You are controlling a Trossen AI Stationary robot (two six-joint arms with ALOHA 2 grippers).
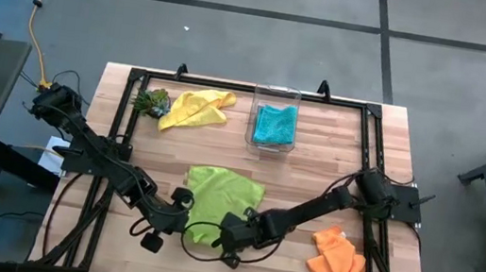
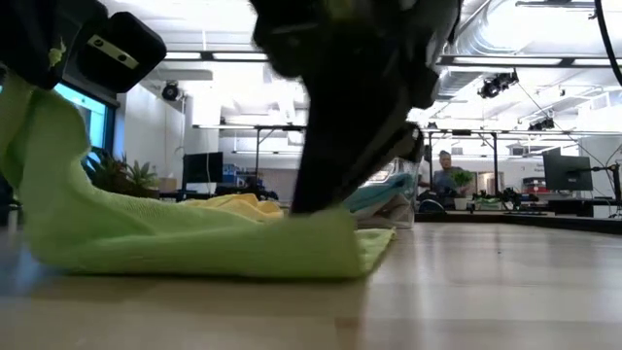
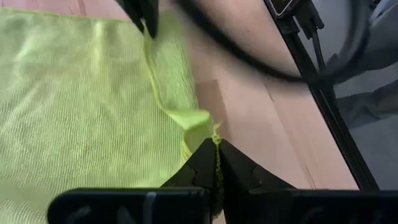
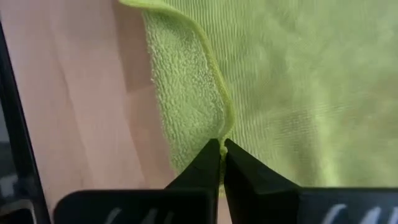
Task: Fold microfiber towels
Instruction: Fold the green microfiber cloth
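The lime green towel (image 1: 220,198) lies in the middle of the table, and both grippers are at its near edge. My left gripper (image 1: 182,206) is shut on its near left part, which rises off the table in the low view (image 2: 44,146). My right gripper (image 1: 230,231) is shut on its near right part, low on the cloth (image 2: 321,209). The yellow towel (image 1: 195,108) lies crumpled at the far left. A teal towel (image 1: 275,124) sits in a clear box. The orange towel (image 1: 336,264) lies crumpled at the near right. My left gripper pinches the lime towel's hemmed edge (image 3: 215,138) at a turned-over corner between its two fingertips, slanting down from the table's left. That end is lifted and drapes down to the table, slack; the rest lies flat. My right gripper pinches the lime towel's hem (image 4: 222,140) between its two fingertips, where a strip of the edge (image 4: 186,93) is folded over onto the cloth. The fingers slant steeply down from the table's right. The cloth there (image 2: 340,248) rests on the table.
A small green leafy clump (image 1: 151,101) sits at the far left beside the yellow towel. The clear box (image 1: 277,98) stands at the far middle. A black frame (image 1: 120,128) runs around the tabletop. Bare wood lies between the lime towel and the box.
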